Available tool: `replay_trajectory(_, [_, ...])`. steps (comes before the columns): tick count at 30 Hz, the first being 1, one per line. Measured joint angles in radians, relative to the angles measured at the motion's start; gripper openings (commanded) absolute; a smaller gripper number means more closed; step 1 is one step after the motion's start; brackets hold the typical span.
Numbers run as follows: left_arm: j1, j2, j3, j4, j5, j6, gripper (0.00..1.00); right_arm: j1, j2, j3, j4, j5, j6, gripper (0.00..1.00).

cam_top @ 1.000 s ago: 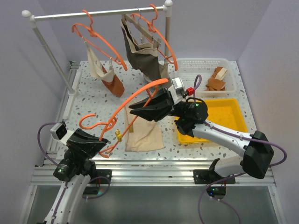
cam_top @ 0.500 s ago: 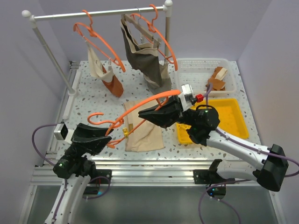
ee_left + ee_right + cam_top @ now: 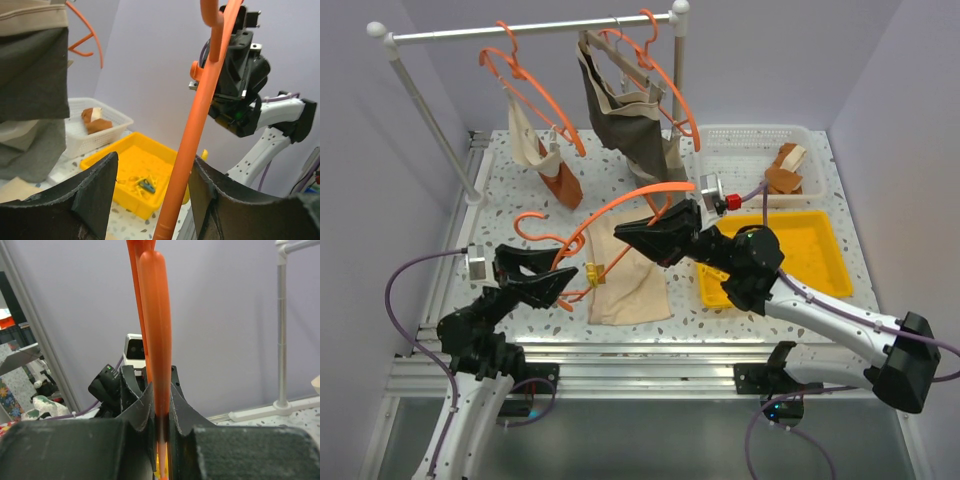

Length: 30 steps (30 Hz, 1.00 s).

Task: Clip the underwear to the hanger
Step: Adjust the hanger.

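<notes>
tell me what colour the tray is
The tray is bright yellow, clearest in the top view.

Black jaws and joints (image 3: 752, 262) on white arm links (image 3: 825, 318) (purple cables (image 3: 390, 296) trailing).

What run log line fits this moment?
right fingers: shut on hanger | left fingers: open, hanger between | underwear: flat on table

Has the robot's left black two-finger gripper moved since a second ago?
Yes. The left gripper has moved away from the table's near metal rail, toward the cream-beige cloth underwear, its jaws opening around the thin orange hanger.
</notes>
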Motion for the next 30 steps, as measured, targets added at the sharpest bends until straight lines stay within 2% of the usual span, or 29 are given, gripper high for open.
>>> replay_trajectory(10, [0.000, -0.006, 0.000, -0.217, -0.026, 0.184, 0.58, 0.000, 0.024, 0.002, -0.010, 0.071, 0.000, 0.00])
replay_trajectory(16, [0.000, 0.018, 0.005, -0.296, -0.035, 0.253, 0.42, 0.000, 0.027, 0.003, -0.008, 0.103, 0.000, 0.00])
replay_trajectory(19, [0.000, 0.023, 0.014, -0.334, -0.047, 0.284, 0.38, 0.000, 0.035, 0.006, -0.016, 0.110, 0.000, 0.00])
replay_trajectory(21, [0.000, 0.024, 0.026, -0.362, -0.060, 0.307, 0.44, 0.000, 0.039, 0.008, -0.023, 0.116, 0.000, 0.00])
replay_trajectory(22, [0.000, 0.024, 0.033, -0.381, -0.069, 0.322, 0.54, 0.000, 0.039, 0.009, -0.029, 0.124, 0.000, 0.00])
replay_trajectory(27, [0.000, 0.025, 0.053, -0.435, -0.109, 0.374, 0.60, 0.000, 0.039, 0.010, -0.077, 0.156, -0.008, 0.00])
replay_trajectory(29, [0.000, 0.024, 0.053, -0.449, -0.125, 0.393, 0.74, 0.000, 0.039, 0.010, -0.098, 0.175, -0.018, 0.00])
replay_trajectory(30, [0.000, 0.021, 0.054, -0.457, -0.132, 0.402, 0.75, 0.000, 0.039, 0.010, -0.108, 0.188, -0.023, 0.00])
